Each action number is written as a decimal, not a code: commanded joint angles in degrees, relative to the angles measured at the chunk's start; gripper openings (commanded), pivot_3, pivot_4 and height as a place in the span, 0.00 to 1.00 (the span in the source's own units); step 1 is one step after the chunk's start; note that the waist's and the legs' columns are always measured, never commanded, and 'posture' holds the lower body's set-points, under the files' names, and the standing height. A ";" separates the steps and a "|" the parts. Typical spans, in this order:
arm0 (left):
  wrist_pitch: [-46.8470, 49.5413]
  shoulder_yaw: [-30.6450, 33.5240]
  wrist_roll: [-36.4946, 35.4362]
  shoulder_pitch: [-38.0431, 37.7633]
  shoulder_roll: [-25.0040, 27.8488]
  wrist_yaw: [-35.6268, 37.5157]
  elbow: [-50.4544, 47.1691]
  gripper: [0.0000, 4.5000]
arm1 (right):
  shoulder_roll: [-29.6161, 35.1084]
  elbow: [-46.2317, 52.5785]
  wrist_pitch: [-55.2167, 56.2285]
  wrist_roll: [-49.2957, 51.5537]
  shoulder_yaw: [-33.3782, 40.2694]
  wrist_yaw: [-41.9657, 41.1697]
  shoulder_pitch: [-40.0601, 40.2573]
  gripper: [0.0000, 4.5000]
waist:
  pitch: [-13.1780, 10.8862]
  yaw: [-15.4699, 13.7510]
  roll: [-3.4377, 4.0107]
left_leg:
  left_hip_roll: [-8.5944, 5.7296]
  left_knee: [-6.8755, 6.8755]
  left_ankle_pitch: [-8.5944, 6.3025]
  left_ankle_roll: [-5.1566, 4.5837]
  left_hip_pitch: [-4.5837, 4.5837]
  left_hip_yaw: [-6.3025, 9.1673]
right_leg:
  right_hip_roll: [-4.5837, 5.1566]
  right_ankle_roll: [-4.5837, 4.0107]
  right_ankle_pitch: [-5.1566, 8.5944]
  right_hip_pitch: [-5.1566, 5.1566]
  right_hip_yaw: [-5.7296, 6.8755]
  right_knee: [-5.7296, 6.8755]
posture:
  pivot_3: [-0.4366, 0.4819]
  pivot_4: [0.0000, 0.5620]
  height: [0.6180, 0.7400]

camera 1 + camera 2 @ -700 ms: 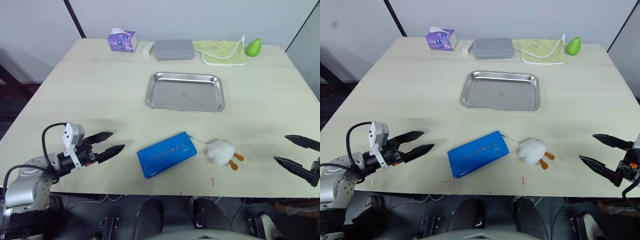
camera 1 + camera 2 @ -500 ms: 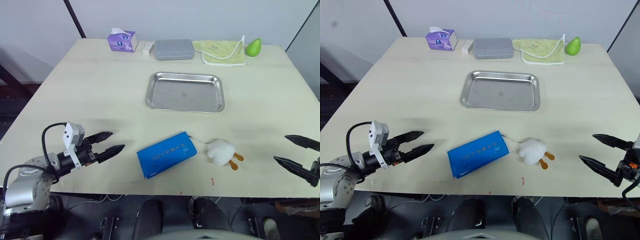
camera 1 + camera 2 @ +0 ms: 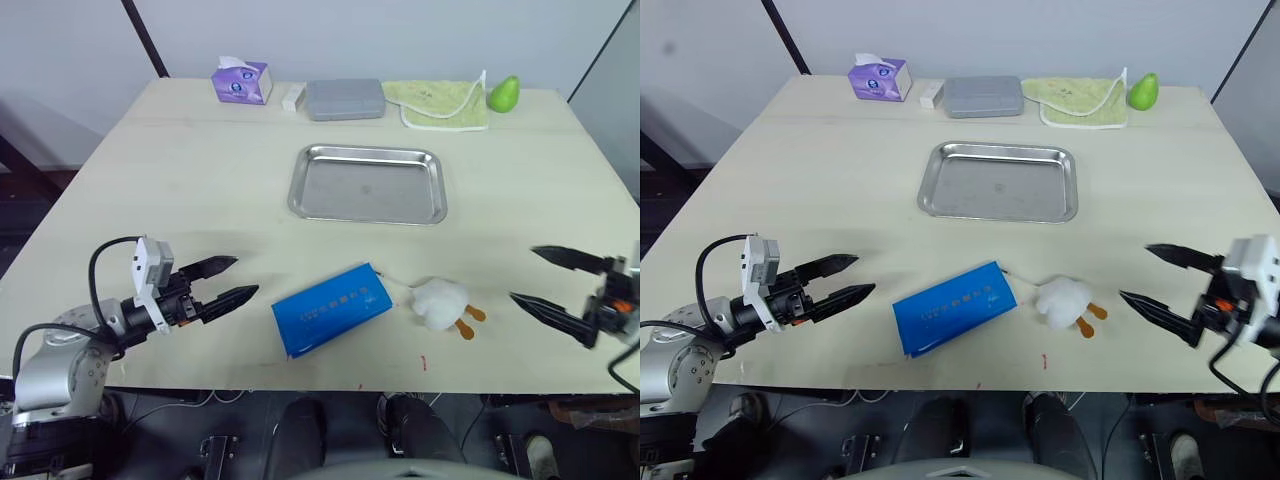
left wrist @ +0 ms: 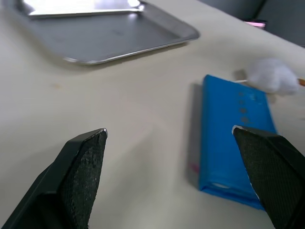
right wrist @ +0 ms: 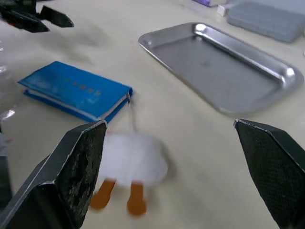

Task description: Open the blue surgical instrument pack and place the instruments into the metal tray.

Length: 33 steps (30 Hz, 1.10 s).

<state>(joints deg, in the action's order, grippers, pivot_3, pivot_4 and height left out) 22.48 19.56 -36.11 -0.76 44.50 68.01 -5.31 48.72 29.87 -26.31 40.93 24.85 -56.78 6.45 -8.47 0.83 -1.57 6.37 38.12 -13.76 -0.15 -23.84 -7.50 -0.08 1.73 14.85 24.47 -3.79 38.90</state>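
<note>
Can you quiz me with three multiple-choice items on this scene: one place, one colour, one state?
1. Where does the blue surgical instrument pack lie?
A. inside the metal tray
B. on the table, nearer the robot than the tray
C. on the green cloth

2. What colour is the tissue box?
A. purple
B. red
C. yellow

3. How is the metal tray?
A. full of instruments
B. upside down
C. empty

Answers: 1 B, it lies between both open grippers, left and right; 2 A, plainly purple; 3 C, bare steel shows.
</note>
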 commanded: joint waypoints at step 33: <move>-6.35 -12.60 9.19 -5.31 -0.97 1.90 -2.25 0.00 | -10.74 -23.43 -5.06 -40.27 -62.73 -6.84 -49.79 0.02 | 0.00 -0.04 -0.03 | 0.02 0.07 0.00 0.00 -0.09 -0.18 | 0.10 -0.33 0.30 0.25 0.07 0.16 | 0.48 0.27 1.00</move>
<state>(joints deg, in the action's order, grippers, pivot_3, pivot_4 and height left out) 16.52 7.30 -27.41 -6.58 43.51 70.71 -5.99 38.13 6.59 -32.89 2.09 -37.22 -62.69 -42.42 -8.48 0.79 -1.59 6.39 38.19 -13.76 -0.15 -23.93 -7.69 0.02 1.41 15.14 24.72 -3.73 39.07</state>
